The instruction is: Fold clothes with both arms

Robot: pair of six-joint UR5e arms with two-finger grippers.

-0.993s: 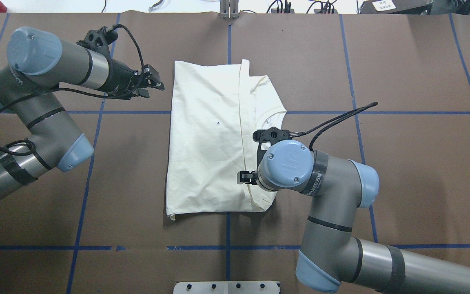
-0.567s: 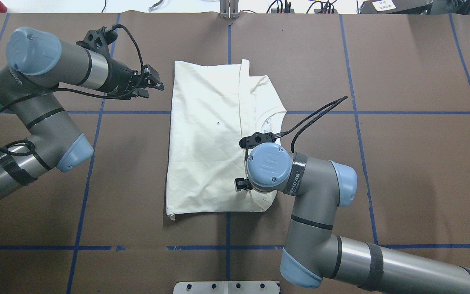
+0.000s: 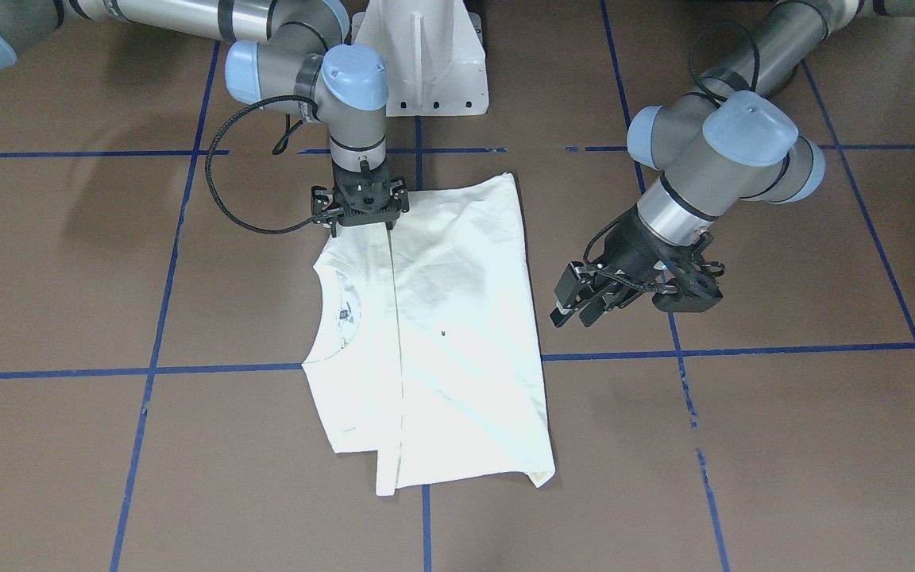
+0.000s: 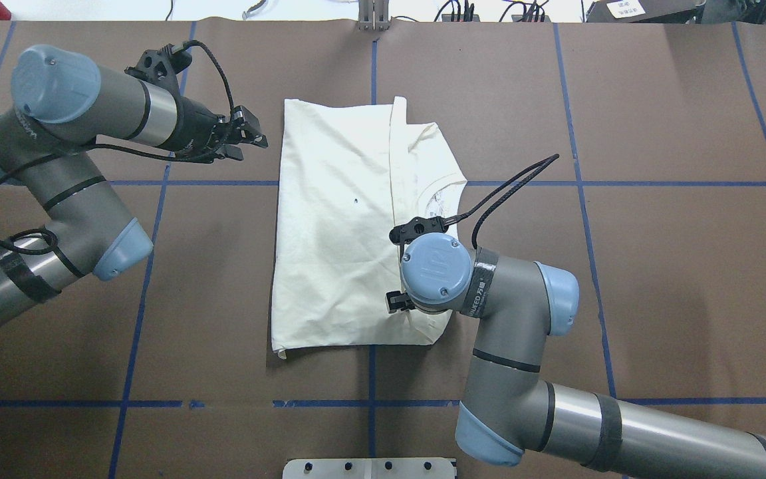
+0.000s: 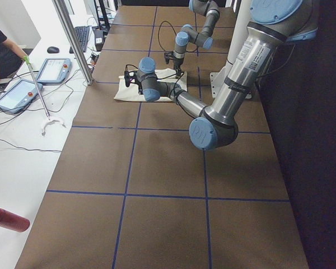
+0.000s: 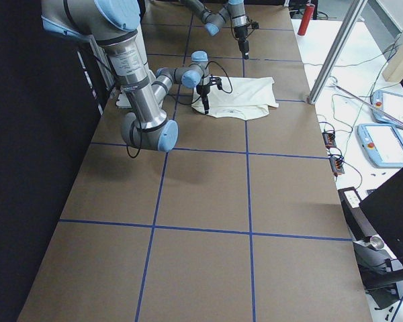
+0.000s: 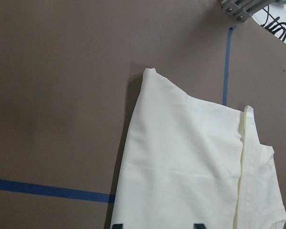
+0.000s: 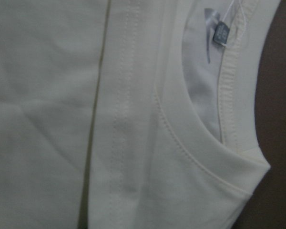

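The cream-white shirt (image 4: 336,233) lies folded flat at the table's middle, plain side up; the cat print is hidden. Its collar (image 4: 446,189) with a small label shows at its right edge. My right gripper (image 3: 362,226) points straight down onto the shirt's near part, beside the long fold edge, fingers spread and holding nothing. Its wrist view is filled by shirt cloth (image 8: 133,119) and collar, with no fingers in it. My left gripper (image 4: 253,141) is open and empty, just left of the shirt's far left corner; it also shows in the front-facing view (image 3: 573,310). Its wrist view shows that corner (image 7: 150,76).
The brown table (image 4: 655,266) is marked with blue tape lines (image 4: 622,183). The white pedestal base (image 3: 422,56) stands at the robot's edge. A metal post (image 4: 373,16) stands at the far edge. Tablets (image 5: 19,92) and cables lie beyond the table.
My right arm has moved left over the shirt, its wrist now over the fold edge; its cable swung along. The left arm and the shirt have not moved.
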